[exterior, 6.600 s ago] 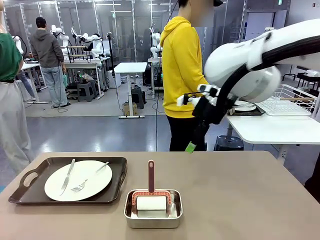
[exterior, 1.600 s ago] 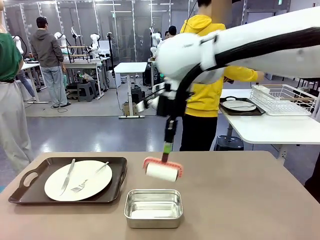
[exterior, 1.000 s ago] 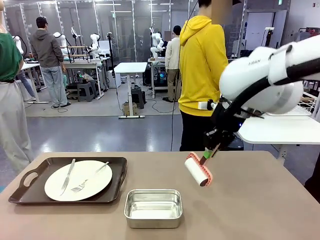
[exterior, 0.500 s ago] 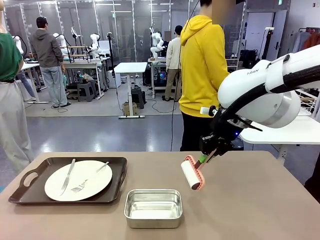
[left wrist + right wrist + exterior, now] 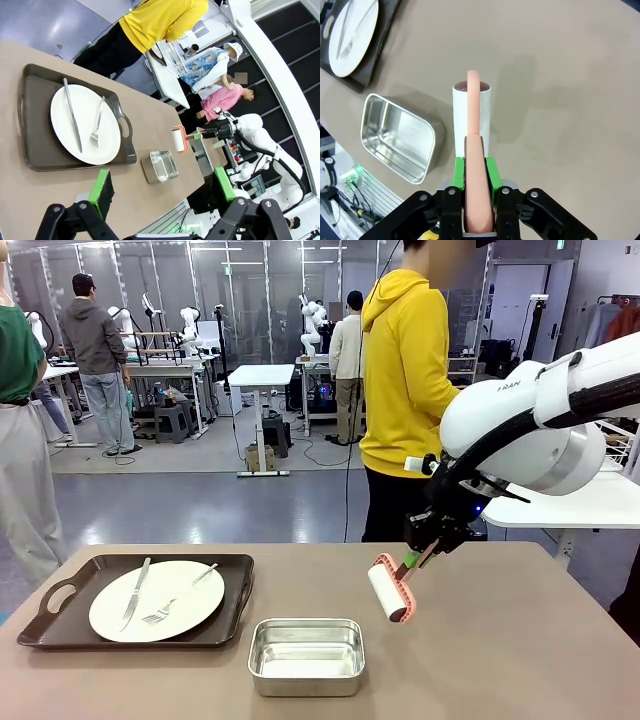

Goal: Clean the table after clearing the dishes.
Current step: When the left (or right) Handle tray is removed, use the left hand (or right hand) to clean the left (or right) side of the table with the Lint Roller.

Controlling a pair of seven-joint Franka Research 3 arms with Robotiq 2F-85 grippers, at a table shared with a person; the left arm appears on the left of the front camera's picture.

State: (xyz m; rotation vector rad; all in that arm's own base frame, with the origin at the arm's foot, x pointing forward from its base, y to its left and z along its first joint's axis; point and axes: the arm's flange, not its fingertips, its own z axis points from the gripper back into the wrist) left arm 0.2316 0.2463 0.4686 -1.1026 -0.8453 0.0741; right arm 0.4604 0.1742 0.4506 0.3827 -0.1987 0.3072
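Now the table (image 5: 500,670) bears a plate (image 5: 160,602) on its tray (image 5: 60,625) at our left and an empty pan (image 5: 306,655) mid-front, so clearing looks unfinished. Our right gripper (image 5: 412,558) is clamped on the roller (image 5: 388,592) by its handle, low over bare top beside the pan; our left gripper (image 5: 162,184) hangs with jaws apart. Next, we judge, the roller must press flat and roll.

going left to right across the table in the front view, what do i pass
dark tray → knife → fork, both on the tray's white plate → steel pan → lint roller → right end effector gripping its handle
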